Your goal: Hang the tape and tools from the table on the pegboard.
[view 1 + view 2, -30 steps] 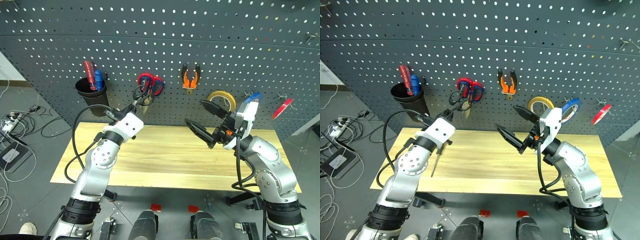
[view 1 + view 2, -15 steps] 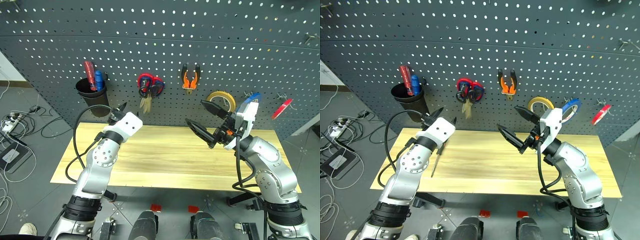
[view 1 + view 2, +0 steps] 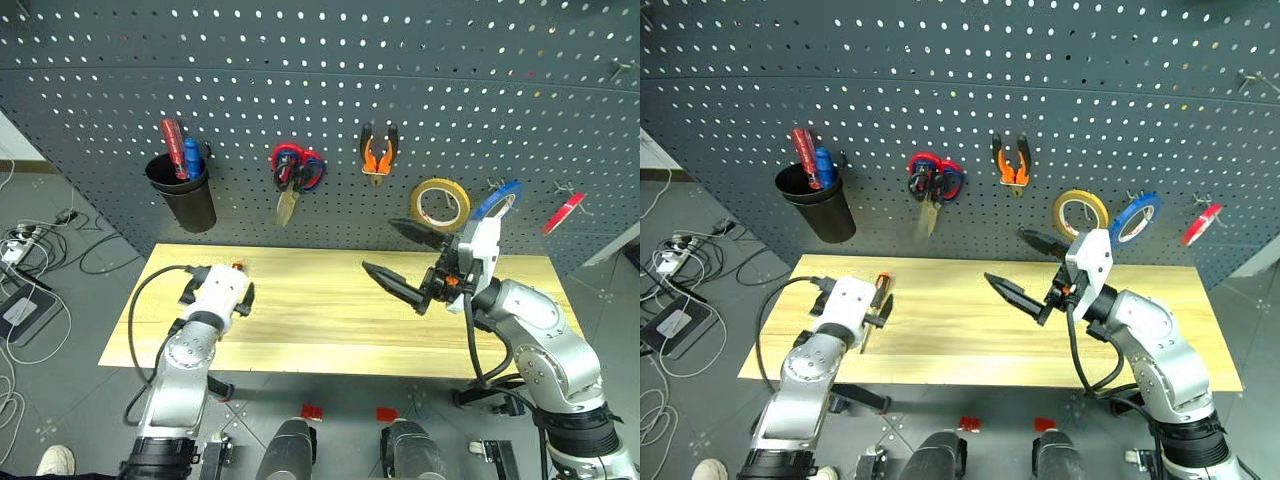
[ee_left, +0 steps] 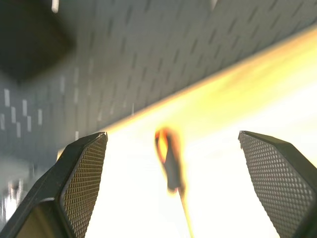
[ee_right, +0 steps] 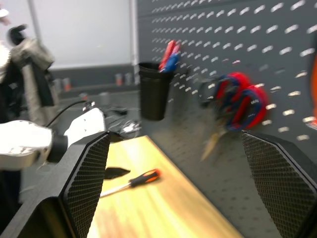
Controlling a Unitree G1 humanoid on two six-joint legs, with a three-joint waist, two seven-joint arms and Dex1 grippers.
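Observation:
My left gripper (image 3: 222,280) hangs open low over the left end of the table (image 3: 330,335). The orange-and-black screwdriver (image 3: 878,290) lies on the wood there; the left wrist view shows the screwdriver (image 4: 169,161) between my spread fingers (image 4: 84,173), touching neither. On the pegboard (image 3: 330,70) hang the black-handled scissors (image 3: 284,190), the orange pliers (image 3: 378,156) and, far right, the red-edged tape (image 3: 565,213). My right gripper (image 3: 400,258) is open and empty above the table's middle.
A black cup (image 3: 183,195) on the pegboard's left holds red and blue screwdrivers. Red-handled snips (image 3: 305,168) share the scissors' spot. A yellow roll (image 3: 440,203) and a blue roll (image 3: 500,200) hang right of the pliers. Cables lie on the floor at left.
My left gripper opened and let go of the scissors, which now hang on the pegboard. It then dropped down and left to the table over the screwdriver. The right arm barely moved.

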